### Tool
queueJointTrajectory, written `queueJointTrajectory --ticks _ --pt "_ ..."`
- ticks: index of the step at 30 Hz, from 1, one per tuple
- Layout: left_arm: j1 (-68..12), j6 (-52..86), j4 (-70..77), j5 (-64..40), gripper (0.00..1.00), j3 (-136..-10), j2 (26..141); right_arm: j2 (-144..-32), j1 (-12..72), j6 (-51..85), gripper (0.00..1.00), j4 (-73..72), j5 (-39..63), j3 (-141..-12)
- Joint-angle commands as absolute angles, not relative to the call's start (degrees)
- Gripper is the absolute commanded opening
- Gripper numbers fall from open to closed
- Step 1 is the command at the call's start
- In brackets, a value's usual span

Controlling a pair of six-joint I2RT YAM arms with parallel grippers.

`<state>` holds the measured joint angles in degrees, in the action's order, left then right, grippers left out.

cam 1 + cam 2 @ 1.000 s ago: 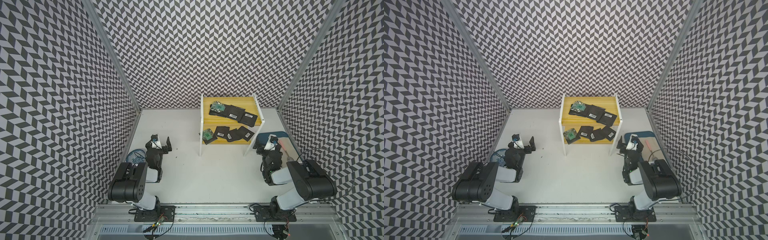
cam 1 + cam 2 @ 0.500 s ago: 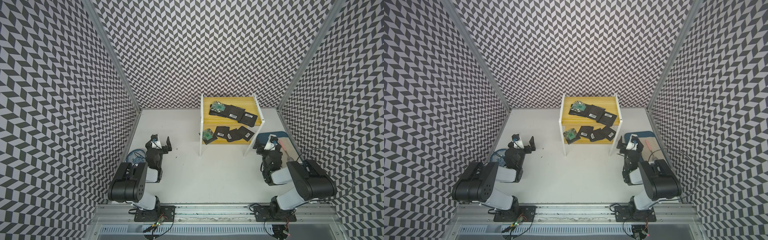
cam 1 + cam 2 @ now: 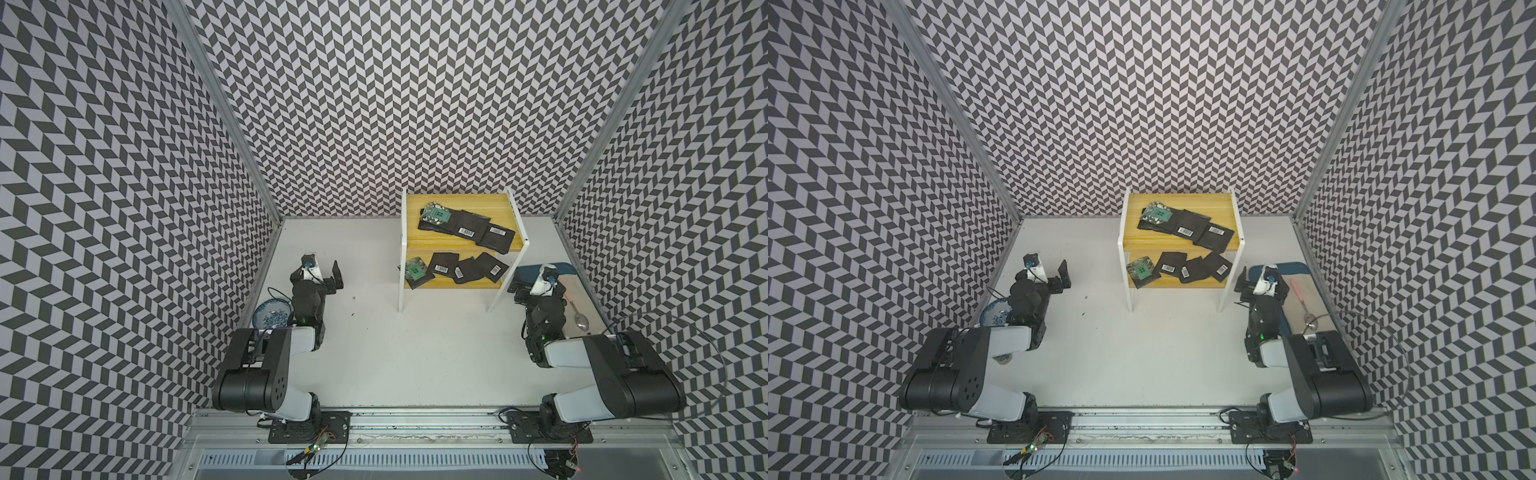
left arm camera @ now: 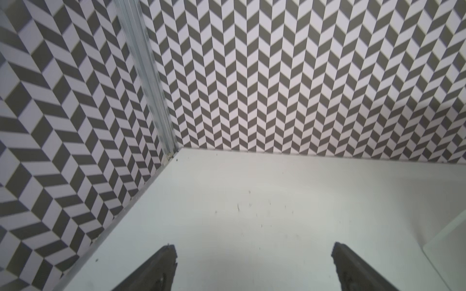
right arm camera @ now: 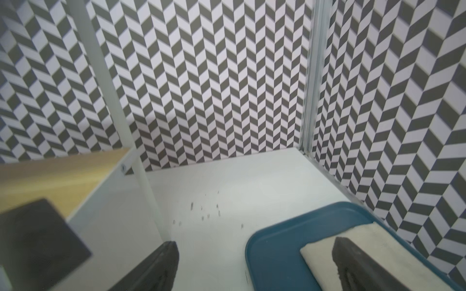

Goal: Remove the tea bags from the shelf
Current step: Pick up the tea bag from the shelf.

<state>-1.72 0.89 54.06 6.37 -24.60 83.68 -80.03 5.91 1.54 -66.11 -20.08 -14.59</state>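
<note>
Jaws of the left arm [image 3: 307, 299] are standing spread wide over bare white desk [image 3: 415, 353], pinching nothing, and those of the right arm [image 3: 544, 316] are gaping just as wide and just as empty, hanging partly over a dark blue rectangular plastic tray [image 5: 277, 252] just beside a white leg of the small two-tier shelf of yellow wooden boards and thin white side panels [image 3: 402, 249]. Nothing is being gripped, so the task is, by my judgement, sitting at its very start, with the first reach just beginning. All the small flat square black tea bags [image 3: 467, 224] are lying on the shelf: one overlapping row on the upper board and another [image 3: 442, 266] on the lower, most showing white barcode labels, with one green-and-white face at the left end of each row. The next move is calling for a rise and a swing toward the upper board, probably by both arms, then a pinch on a free edge, since the sachets are thin and overlapping. The tray is holding a folded beige cloth [image 5: 353, 241] with a pink-handled metal spoon [image 3: 1304, 307] on it. A blue-and-white patterned ceramic bowl [image 3: 272, 318] beside the left arm is showing nothing inside, though the arm is hiding part of it.
</note>
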Motion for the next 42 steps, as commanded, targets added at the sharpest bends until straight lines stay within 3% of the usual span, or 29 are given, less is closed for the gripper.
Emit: queueJointTrajectory --ticks 1,5,9,12,15,19,22,26,33,42 --pt "-2.81 1.00 45.79 6.55 1.00 -26.47 79.13 -72.25 5.83 4.42 0.99 -58.92 -23.12 -16.95" --pt "-2.79 6.59 34.61 2.18 1.00 -33.87 75.72 -66.38 5.19 9.19 0.99 -40.15 -23.39 -25.84" --pt "-1.63 20.79 19.31 -2.68 1.00 -43.89 74.08 -59.73 4.46 18.03 0.99 -22.00 -24.41 -34.87" --pt "1.07 30.45 16.92 -16.32 1.00 -47.74 73.82 -53.07 3.51 33.16 0.99 -6.51 -28.15 -40.66" --pt "1.10 32.70 12.44 -25.16 0.98 -53.54 74.97 -47.02 1.78 33.60 0.98 -6.53 -16.80 -42.70" --pt "0.04 32.27 5.60 -31.37 0.84 -60.07 74.09 -48.74 1.84 32.69 0.89 5.67 -3.93 -53.60" --pt "-3.14 29.84 -1.00 -32.25 0.84 -64.86 72.84 -51.86 1.85 29.76 0.84 14.53 9.13 -61.20" --pt "-8.74 26.57 -7.52 -32.74 0.84 -70.12 72.06 -52.81 1.93 31.12 0.84 22.38 17.57 -67.98" --pt "-12.91 23.38 -15.20 -33.76 0.77 -77.46 71.62 -56.30 1.97 32.94 0.77 32.60 25.48 -75.20" --pt "-19.52 19.94 -20.55 -30.42 0.77 -80.98 74.79 -54.43 2.02 36.46 0.77 39.27 27.88 -75.24"
